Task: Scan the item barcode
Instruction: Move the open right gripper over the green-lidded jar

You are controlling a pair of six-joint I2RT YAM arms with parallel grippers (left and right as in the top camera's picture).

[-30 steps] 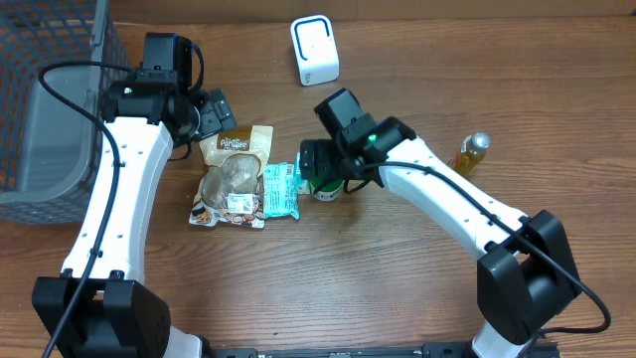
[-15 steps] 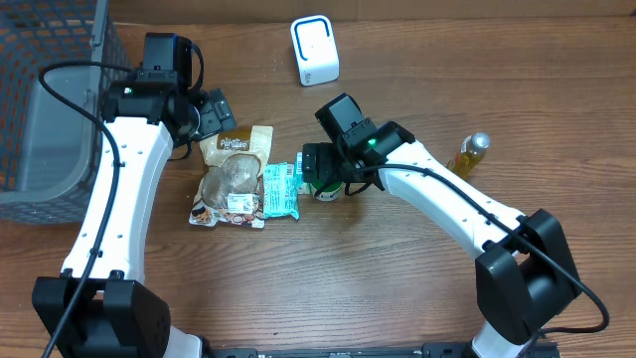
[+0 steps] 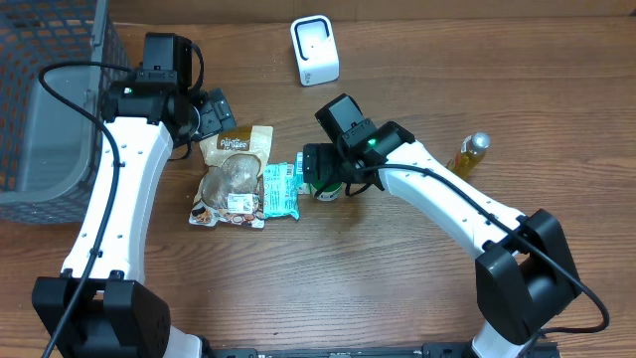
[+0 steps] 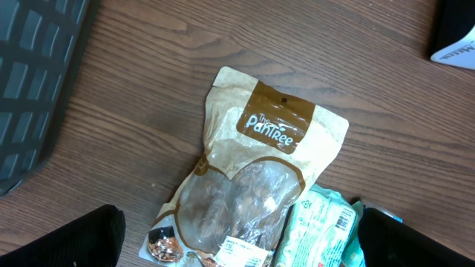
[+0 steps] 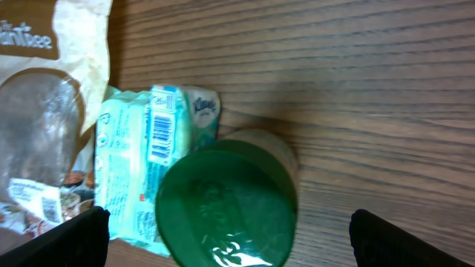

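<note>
Overhead: the white scanner (image 3: 314, 50) stands at the far side of the table, well apart from the goods. The Pantree pouch (image 3: 234, 177), the tissue pack (image 3: 279, 190) and the green-lidded jar (image 3: 324, 189) lie close together in the middle, none of them lifted. The left gripper (image 3: 214, 112) is near the top of the pouch and the right gripper (image 3: 316, 164) is over the jar.

Left wrist: the jaws are spread wide and hold nothing. The pouch lies flat below them.

Right wrist: the jaws are also spread wide and empty, with the jar's green lid below. The barcode (image 5: 159, 133) on the tissue pack faces up.

I judge the task hardly begun. Grasping, carrying to the scanner and scanning all remain. The jar seems the chosen item, but I cannot be sure.
</note>
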